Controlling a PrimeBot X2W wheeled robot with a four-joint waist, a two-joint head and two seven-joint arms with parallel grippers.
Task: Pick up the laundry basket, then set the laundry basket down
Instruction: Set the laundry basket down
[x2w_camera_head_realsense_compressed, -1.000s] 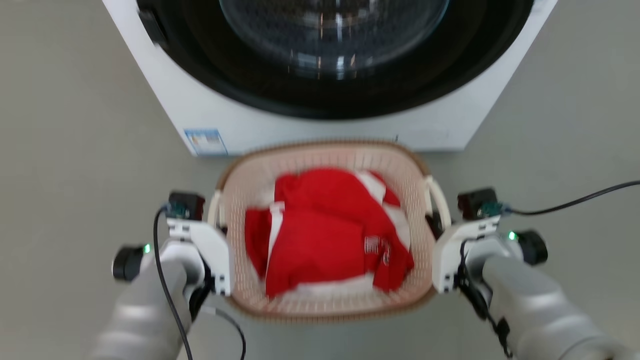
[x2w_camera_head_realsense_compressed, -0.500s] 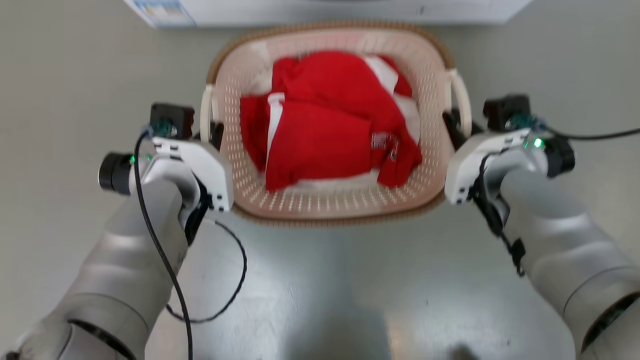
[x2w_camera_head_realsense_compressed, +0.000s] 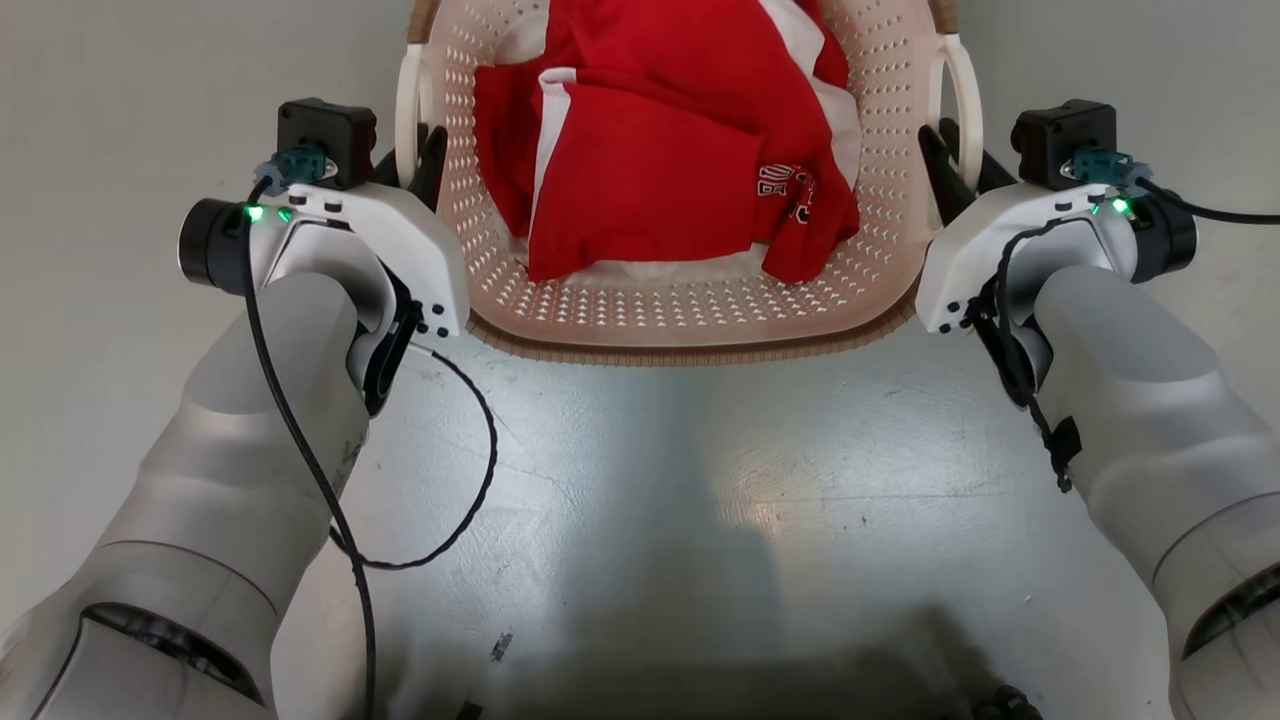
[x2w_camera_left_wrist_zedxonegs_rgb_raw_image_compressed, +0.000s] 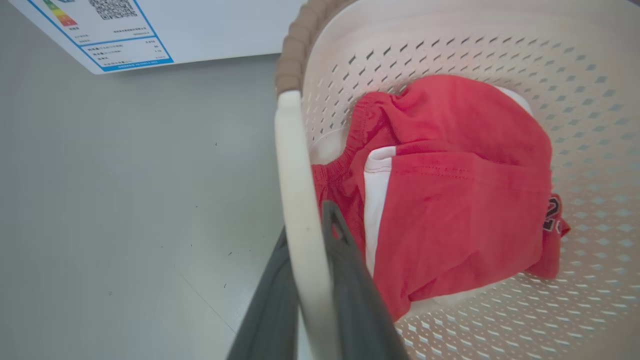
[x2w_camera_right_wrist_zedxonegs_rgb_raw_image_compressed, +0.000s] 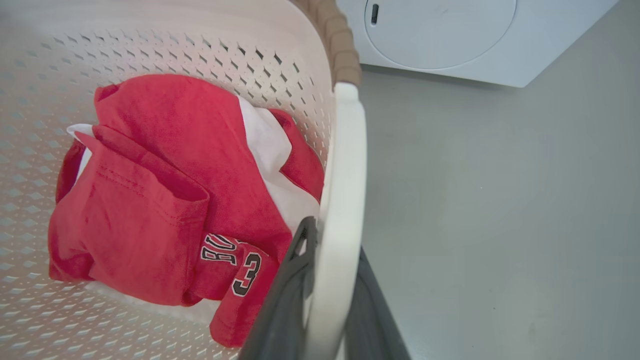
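I have both hands clenched on the cream-white perforated plastic laundry basket (x2w_camera_head_realsense_compressed: 690, 305). The left hand (x2w_camera_head_realsense_compressed: 415, 160) pinches the white left loop handle (x2w_camera_left_wrist_zedxonegs_rgb_raw_image_compressed: 292, 165) and the right hand (x2w_camera_head_realsense_compressed: 960, 165) pinches the white right loop handle (x2w_camera_right_wrist_zedxonegs_rgb_raw_image_compressed: 345, 150). The laundry basket sits between my two forearms, just ahead of the robot, with the crumpled red and white clothes (x2w_camera_head_realsense_compressed: 650, 140) inside it. I cannot tell whether its base is on the grey floor (x2w_camera_head_realsense_compressed: 700, 500) or off it.

My main worry is the grip. The handles are thin, smooth loops held between narrow fingers, so if one arm moves faster than the other the basket could tilt, or a handle could slide out of the pinch. The clothes could shift in a tilt, though the walls look high enough to keep them in.

The large white washing machine (x2w_camera_right_wrist_zedxonegs_rgb_raw_image_compressed: 450, 35) stands close beyond the far rim, so pushing forward risks a knock. The floor to the left, to the right and on the near side looks open. The loose black cable (x2w_camera_head_realsense_compressed: 470, 480) by my left forearm could snag.
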